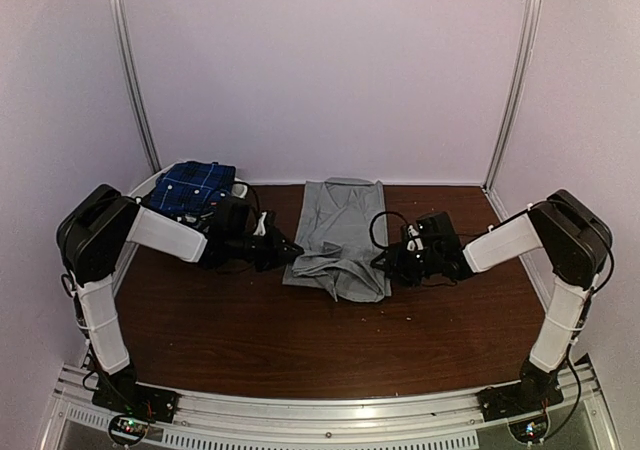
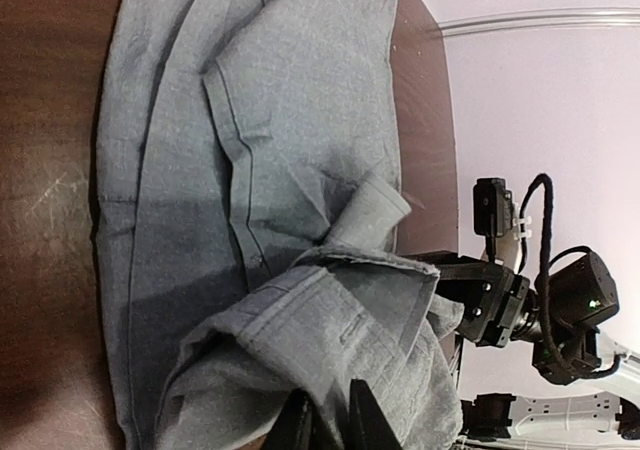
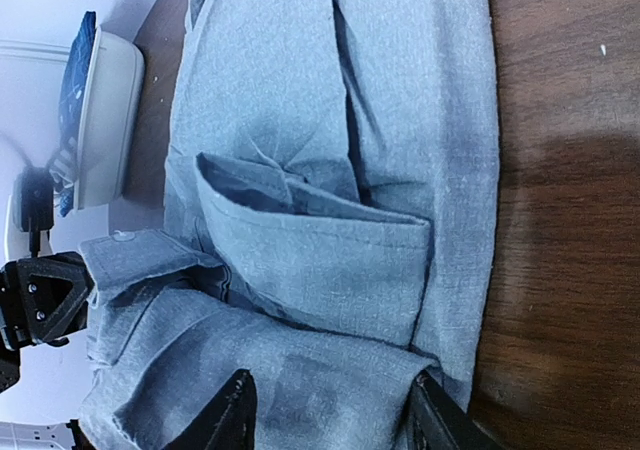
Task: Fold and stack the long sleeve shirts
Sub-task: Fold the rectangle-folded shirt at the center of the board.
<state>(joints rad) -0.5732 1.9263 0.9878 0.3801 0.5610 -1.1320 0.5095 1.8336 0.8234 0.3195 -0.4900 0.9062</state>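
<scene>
The plain grey long sleeve shirt (image 1: pixel 340 232) lies in a long strip in the middle of the table, its near end bunched up. My left gripper (image 1: pixel 290 253) is at the bunch's left side. In the left wrist view its fingers (image 2: pixel 365 422) stand close together with a fold of the grey shirt (image 2: pixel 260 120) pinched between them. My right gripper (image 1: pixel 385 262) is at the bunch's right side. In the right wrist view it (image 3: pixel 333 418) stands open, fingers wide apart over the folded grey cloth (image 3: pixel 330 260). A dark blue plaid shirt (image 1: pixel 195 185) sits at the back left.
The plaid shirt rests in a white basket (image 1: pixel 239 187) at the table's back left corner, also seen in the right wrist view (image 3: pixel 110 120). Bare dark wood table (image 1: pixel 300 340) lies in front of the grey shirt. Pale walls close in three sides.
</scene>
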